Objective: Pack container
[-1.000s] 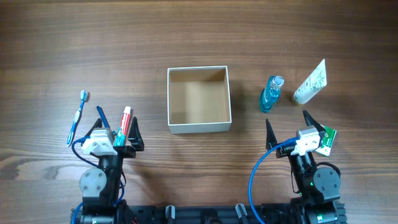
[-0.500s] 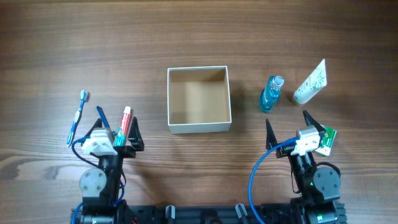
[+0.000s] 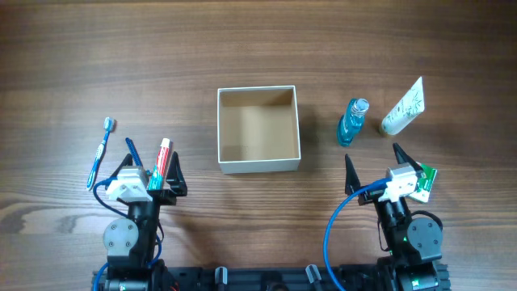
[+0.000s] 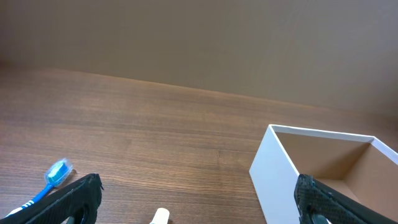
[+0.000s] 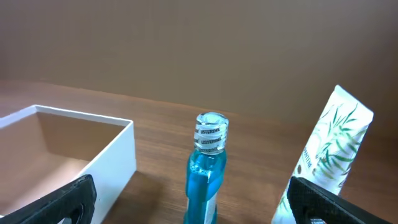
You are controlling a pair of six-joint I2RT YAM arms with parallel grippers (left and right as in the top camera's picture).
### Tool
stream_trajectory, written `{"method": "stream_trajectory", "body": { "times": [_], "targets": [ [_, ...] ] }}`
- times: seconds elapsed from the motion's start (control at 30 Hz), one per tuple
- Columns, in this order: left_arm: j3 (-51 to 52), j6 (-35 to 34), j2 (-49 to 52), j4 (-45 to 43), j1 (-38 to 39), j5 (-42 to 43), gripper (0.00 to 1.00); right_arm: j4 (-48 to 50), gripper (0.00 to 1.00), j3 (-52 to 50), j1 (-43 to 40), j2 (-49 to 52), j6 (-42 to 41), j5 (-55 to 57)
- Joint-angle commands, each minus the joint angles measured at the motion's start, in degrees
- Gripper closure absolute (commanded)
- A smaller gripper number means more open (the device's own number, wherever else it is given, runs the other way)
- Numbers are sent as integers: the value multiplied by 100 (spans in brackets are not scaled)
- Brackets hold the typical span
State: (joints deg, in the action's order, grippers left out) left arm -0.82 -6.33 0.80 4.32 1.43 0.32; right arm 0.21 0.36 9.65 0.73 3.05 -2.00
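The container (image 3: 258, 164) is a square white-walled box with a tan inside, open-topped and empty, at the table's middle; it shows in the left wrist view (image 4: 280, 180) and the right wrist view (image 5: 118, 155). A blue toothbrush (image 3: 100, 150) (image 4: 57, 172) and a red-white toothpaste tube (image 3: 163, 156) (image 4: 160, 216) lie left of it. A blue mouthwash bottle (image 3: 352, 121) (image 5: 206, 168) and a white leaf-printed tube (image 3: 404, 107) (image 5: 333, 155) lie right of it. My left gripper (image 3: 152, 160) is open and empty over the toothpaste. My right gripper (image 3: 375, 163) is open and empty, short of the bottle.
A small green-and-white packet (image 3: 426, 183) lies beside the right gripper. The wooden table (image 3: 258, 48) extends bare behind the box.
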Motion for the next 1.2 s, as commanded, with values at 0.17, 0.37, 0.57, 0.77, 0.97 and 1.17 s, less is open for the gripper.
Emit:
{"method": "stream_trajectory", "body": {
  "times": [0.17,0.37,0.57,0.77,0.97,1.17],
  "targets": [
    [-1582,-358,581,1016,22,92,0,-1154,0,1665,-26,973,-481,118],
    [-4511,-358,3307,3484,22,94,0,-3663,0,4896,-26,4199,-964,527],
    [-5228,-356,4725,4207,22,374,0,-5038,0,6900,-26,6891,-905,457],
    [-5228,-356,4942,4203,22,374,0,-4708,0,6896,-26,8238,-968,455],
    [-5228,-358,4940,4205,22,374,0,-4577,20,6894,-26,9221,-1220,455],
    [-5228,-356,4940,4205,22,374,0,-4500,64,6894,-26,9232,-1220,455]
  ]
}}
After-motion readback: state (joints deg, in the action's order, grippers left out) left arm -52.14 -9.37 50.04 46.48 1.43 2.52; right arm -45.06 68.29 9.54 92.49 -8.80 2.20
